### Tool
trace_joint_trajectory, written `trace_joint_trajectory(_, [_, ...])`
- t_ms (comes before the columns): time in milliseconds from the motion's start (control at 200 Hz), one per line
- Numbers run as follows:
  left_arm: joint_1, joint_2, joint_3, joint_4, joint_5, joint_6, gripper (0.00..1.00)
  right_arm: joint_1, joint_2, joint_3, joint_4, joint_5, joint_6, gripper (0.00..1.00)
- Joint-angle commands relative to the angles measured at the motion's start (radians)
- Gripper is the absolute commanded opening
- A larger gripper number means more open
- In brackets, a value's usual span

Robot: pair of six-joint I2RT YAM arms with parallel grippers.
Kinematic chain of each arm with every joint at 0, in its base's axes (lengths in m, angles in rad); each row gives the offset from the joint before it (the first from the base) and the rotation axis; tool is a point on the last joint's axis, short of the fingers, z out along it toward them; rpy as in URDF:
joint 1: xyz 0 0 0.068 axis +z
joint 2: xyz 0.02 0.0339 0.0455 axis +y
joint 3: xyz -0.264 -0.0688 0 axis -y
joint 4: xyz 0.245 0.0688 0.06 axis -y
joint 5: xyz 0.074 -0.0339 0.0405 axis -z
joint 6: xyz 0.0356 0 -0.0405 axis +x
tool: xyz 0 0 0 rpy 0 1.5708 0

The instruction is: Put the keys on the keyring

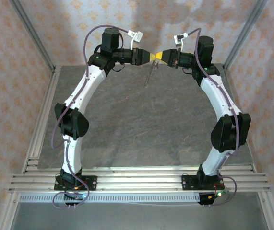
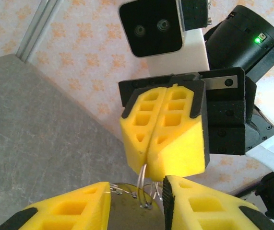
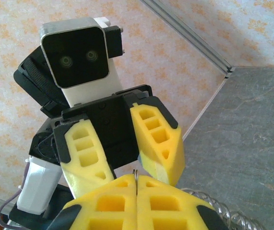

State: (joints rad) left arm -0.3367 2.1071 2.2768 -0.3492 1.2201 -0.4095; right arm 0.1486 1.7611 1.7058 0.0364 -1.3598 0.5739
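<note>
My two grippers meet tip to tip high over the far end of the table. The right gripper (image 1: 157,56) (image 2: 148,167) (image 3: 137,184) is shut on the keyring (image 2: 144,179), a thin silvery wire loop whose edge pokes out between its yellow fingers (image 3: 136,173). The left gripper (image 1: 146,55) (image 2: 137,191) (image 3: 132,167) stands open, one finger on each side of the right gripper's tip, with the ring's wire loops in the gap. A thin pale piece (image 1: 149,74) dangles below the meeting point. It is too small to tell what it is. The keys are hidden.
The grey table (image 1: 141,129) lies well below both grippers. Patterned walls and metal frame posts (image 1: 33,38) close in the back and sides. A silvery wire coil (image 3: 220,206) shows beside my right fingers.
</note>
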Motion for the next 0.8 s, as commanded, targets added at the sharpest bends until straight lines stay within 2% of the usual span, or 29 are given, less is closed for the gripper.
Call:
trace_joint_trajectory(0, [-0.012,-0.005,0.042,0.013,0.032,0.012,0.32,-0.003,-0.004,0.011,0.027,0.000,-0.017,0.00])
trace_joint_trajectory(250, [-0.018,-0.007,0.044,0.015,0.032,0.011,0.22,-0.004,0.001,-0.002,0.035,0.001,-0.014,0.00])
trace_joint_trajectory(455, [-0.018,-0.007,0.045,0.029,0.026,0.002,0.20,-0.002,0.000,-0.010,0.034,0.002,-0.018,0.00])
trace_joint_trajectory(586, [-0.018,-0.009,0.046,0.051,0.022,-0.013,0.12,-0.003,-0.002,-0.012,0.024,0.001,-0.026,0.00])
trace_joint_trajectory(701, [-0.018,-0.011,0.041,0.076,0.022,-0.027,0.01,-0.004,-0.003,-0.012,0.018,0.002,-0.033,0.00])
trace_joint_trajectory(796, [-0.018,-0.016,0.034,0.102,0.015,-0.044,0.00,-0.003,-0.004,-0.014,0.017,0.004,-0.035,0.00])
